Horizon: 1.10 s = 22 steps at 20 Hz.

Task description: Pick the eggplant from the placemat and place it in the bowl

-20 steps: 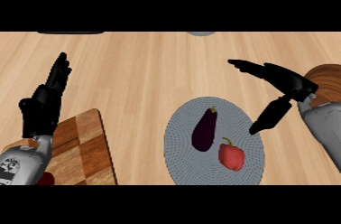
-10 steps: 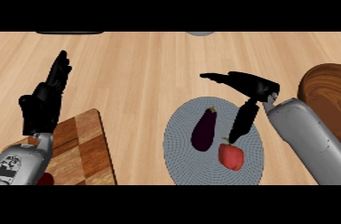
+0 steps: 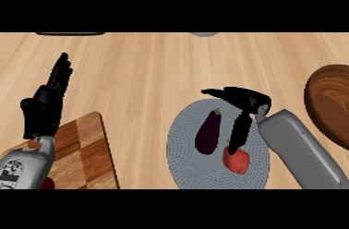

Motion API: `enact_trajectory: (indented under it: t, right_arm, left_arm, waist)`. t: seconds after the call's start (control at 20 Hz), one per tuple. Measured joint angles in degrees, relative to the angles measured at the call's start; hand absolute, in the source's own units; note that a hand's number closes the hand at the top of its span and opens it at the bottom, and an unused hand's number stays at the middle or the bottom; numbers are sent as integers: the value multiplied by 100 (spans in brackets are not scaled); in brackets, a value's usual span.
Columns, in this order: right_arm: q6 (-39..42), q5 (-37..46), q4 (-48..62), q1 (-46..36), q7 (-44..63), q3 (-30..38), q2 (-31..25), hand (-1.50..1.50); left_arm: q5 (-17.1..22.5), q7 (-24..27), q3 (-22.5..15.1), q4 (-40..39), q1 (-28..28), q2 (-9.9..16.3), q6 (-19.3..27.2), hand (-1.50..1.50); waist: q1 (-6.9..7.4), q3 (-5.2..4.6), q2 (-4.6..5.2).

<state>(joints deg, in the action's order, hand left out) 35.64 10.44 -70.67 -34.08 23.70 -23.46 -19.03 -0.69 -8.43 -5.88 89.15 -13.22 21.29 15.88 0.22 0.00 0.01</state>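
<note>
A dark purple eggplant (image 3: pixel 208 132) lies lengthwise on the round grey placemat (image 3: pixel 189 159), stem end pointing up. My right hand (image 3: pixel 244 101) hovers over the mat just right of the eggplant, open, with the fingers stretched left above the stem and the thumb hanging down along its right side. Nothing is held. The brown wooden bowl (image 3: pixel 331 105) sits at the right edge, partly cut off. My left hand (image 3: pixel 45 106) rests open at the left with its fingers up.
A red pepper (image 3: pixel 237 160) lies on the mat below my right thumb, close to the eggplant's lower end. A checkered wooden cutting board (image 3: pixel 78 152) sits at the lower left beside the left forearm. Two objects peek in at the counter's far edge.
My right hand has swung left from beside the bowl to over the placemat and now hangs right beside the eggplant. The left hand has stayed still.
</note>
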Motion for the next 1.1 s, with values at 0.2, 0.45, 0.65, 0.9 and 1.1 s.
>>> enact_trajectory:
  t: [0.2, 0.45, 0.65, 0.9, 1.1]
  right_arm:
    - [-78, 439, 308, 58, -249, 81, 275, -150]
    - [-97, 889, 611, 118, -520, 199, 572, -150]
    - [-166, 1215, 938, 51, -718, 311, 799, 150]
    - [-405, 1793, 1150, -51, -1347, 185, 790, 150]
    - [-609, 2091, 1255, -33, -1750, 206, 824, 150]
  left_arm:
    - [-99, 64, 110, -30, 48, -125, -127, 0]
    - [-244, -33, 219, 271, 240, -236, -252, 0]
    - [-301, -114, 352, 350, 256, -277, -402, 0]
    - [-415, -237, 385, 408, 179, -379, -439, 0]
    - [-540, -299, 410, 342, 51, -471, -442, 0]
  waist:
    - [6, 0, 2]
    - [9, 0, 0]
    - [3, -11, -15]
    - [-6, -33, -49]
    - [-12, -40, -68]
